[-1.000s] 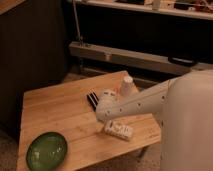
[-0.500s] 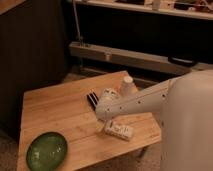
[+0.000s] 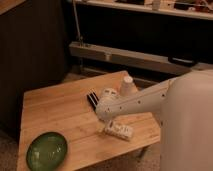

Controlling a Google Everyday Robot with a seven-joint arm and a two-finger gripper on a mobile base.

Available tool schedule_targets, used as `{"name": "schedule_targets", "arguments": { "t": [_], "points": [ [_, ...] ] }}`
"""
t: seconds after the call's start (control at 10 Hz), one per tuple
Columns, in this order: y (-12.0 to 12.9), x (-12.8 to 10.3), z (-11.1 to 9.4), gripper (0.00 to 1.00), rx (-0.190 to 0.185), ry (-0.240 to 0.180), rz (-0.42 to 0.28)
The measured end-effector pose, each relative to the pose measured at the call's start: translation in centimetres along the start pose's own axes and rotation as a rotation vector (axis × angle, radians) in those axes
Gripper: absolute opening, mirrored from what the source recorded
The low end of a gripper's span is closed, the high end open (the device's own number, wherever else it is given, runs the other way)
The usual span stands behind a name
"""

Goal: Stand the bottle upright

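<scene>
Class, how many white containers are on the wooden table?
2. A cup stands near the far edge; a bottle lies on its side near the front edge. The pincer is at the middle of the table; the arm may hide others.

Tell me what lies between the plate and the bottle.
Bare table between plate and bottle, camera view; end effector is right by the bottle's left end.

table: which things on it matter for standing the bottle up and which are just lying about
For the job:
bottle, on its side near the front edge of the table
gripper, over the table's middle, right by the bottle's left end

Lying about:
cup
plate
</scene>
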Motion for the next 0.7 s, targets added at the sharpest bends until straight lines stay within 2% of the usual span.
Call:
{"name": "schedule_targets", "arguments": {
  "t": [0.6, 0.7],
  "points": [
    [0.45, -0.31, 0.26, 0.1, -0.012, -0.008, -0.024],
    [0.59, -0.33, 0.39, 0.04, -0.016, -0.007, -0.026]
  ]
}}
